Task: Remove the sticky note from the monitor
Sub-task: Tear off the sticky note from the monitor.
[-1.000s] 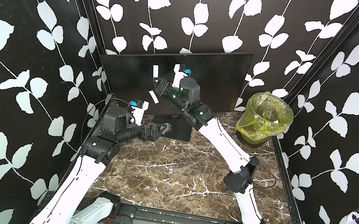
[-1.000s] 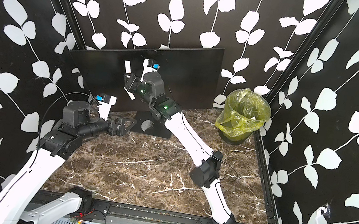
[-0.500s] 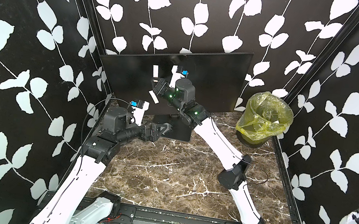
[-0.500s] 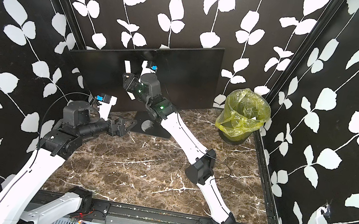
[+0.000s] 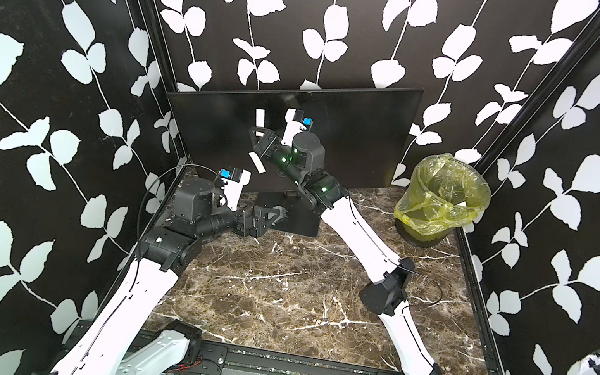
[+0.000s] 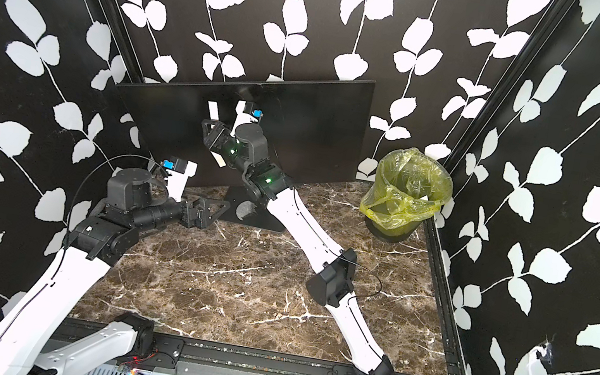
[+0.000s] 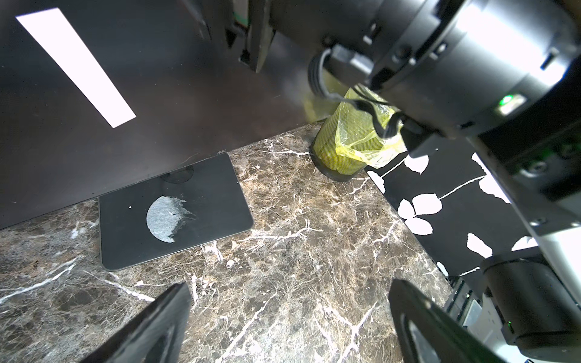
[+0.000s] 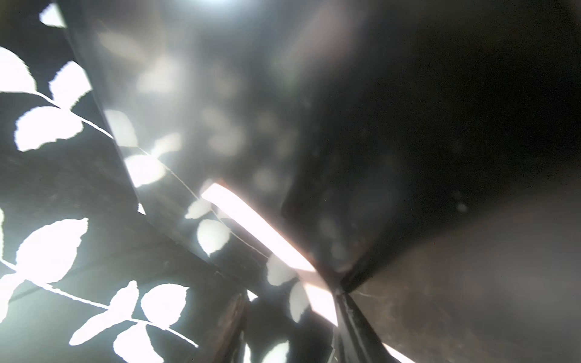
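Note:
The black monitor (image 5: 355,136) stands at the back of the marble table. A pale sticky note (image 5: 259,117) is stuck upright on its screen, left of centre, in both top views (image 6: 213,109). My right gripper (image 5: 255,136) is up against the screen just below the note. In the right wrist view its jaws (image 8: 289,292) stand apart, one fingertip touches the glass, and the note (image 8: 257,229) ends at that tip. My left gripper (image 7: 289,301) hangs wide open and empty over the table in front of the monitor's base (image 7: 173,213).
A second white strip (image 5: 257,162) shows lower on the screen; I cannot tell whether it is a reflection. A bin lined with a yellow bag (image 5: 444,219) stands at the back right. Patterned walls close in on three sides. The right forearm (image 5: 355,238) crosses above the base.
My right gripper has moved a little left along the screen toward the note, and its elbow has dropped. The left arm has not moved.

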